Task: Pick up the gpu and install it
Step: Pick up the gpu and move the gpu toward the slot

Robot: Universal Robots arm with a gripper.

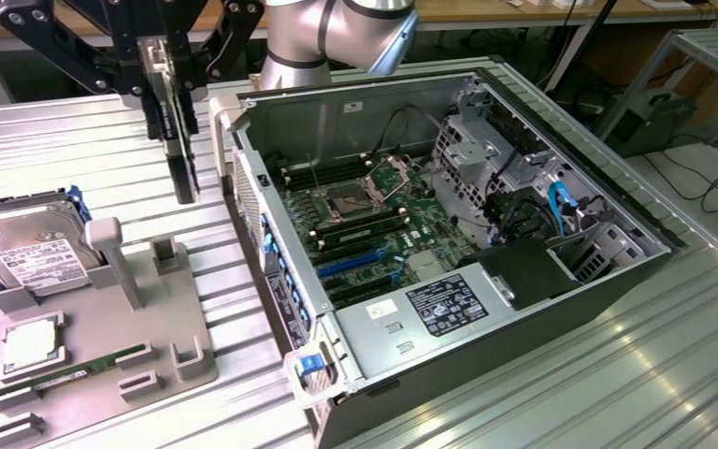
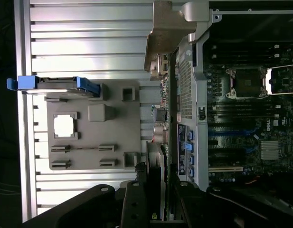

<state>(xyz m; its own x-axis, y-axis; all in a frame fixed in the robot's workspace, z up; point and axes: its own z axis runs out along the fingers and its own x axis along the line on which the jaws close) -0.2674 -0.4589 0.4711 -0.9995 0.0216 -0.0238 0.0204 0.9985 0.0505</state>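
So the gpu (image 1: 184,168), a thin flat green circuit card with a silver metal end bracket, is hanging in the air, gripped by the black two-finger gripper (image 1: 169,98). The jaws are pinched in close on its flat faces, with just the card's thickness between them. The card is edge-on to the exterior view, with its long axis roughly level along the case's rear wall and its bracket end pointing away from the exterior camera. I can't tell which way the connector edge faces. In the wrist view the card (image 2: 155,175) sits over the strip of table between the grey plastic fixture tray (image 2: 89,137) and the open black-and-silver computer case (image 2: 198,95), closer to the case. The case's perforated rear wall (image 1: 244,187) is just beside the card on the exterior view's right, so that's the tight side. There's bare table below and on the exterior view's left. The green motherboard (image 1: 372,224) with its blue slots (image 1: 349,262) lies open inside the case. On the tray, well apart from the card, are a silver hard drive with a white label (image 1: 22,253), a square chip (image 1: 33,348) and a narrow green memory stick (image 1: 72,367).
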